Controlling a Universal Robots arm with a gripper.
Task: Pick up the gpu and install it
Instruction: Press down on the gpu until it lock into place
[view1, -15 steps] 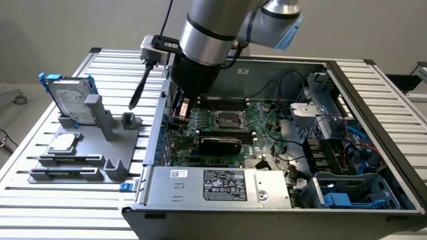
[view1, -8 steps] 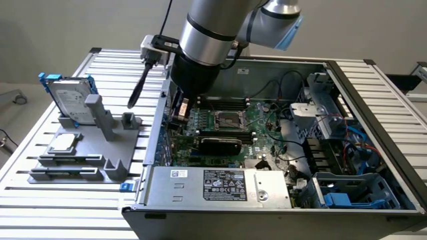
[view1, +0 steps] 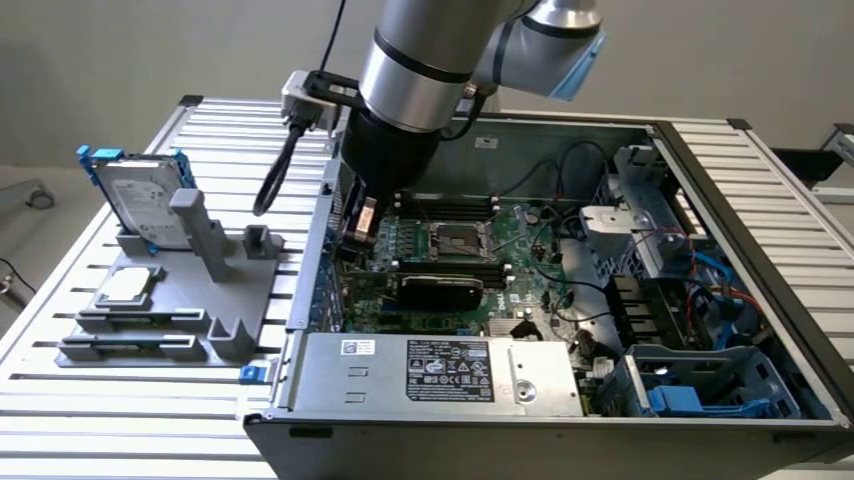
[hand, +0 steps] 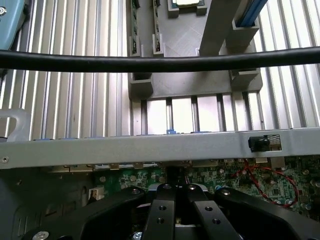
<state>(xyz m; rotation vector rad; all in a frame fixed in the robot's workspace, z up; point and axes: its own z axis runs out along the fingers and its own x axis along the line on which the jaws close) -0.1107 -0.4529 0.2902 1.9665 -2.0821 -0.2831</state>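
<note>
Gripper (hand: 176, 192) closed, fingers together, holding nothing visible, low inside open computer case (view1: 747, 190) above motherboard (view1: 514, 235) | gpu (view1: 438, 290) black cover up, seated across motherboard below processor socket (view1: 457, 238) | grey parts holder (view1: 160, 300) outside case carries hard drive (view1: 138, 195)

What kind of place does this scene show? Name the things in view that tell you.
Probably a robotics test bench for computer assembly: an open computer case lies on a slatted aluminium table, a grey fixture holds a hard drive, and a robot arm reaches into the case.
</note>
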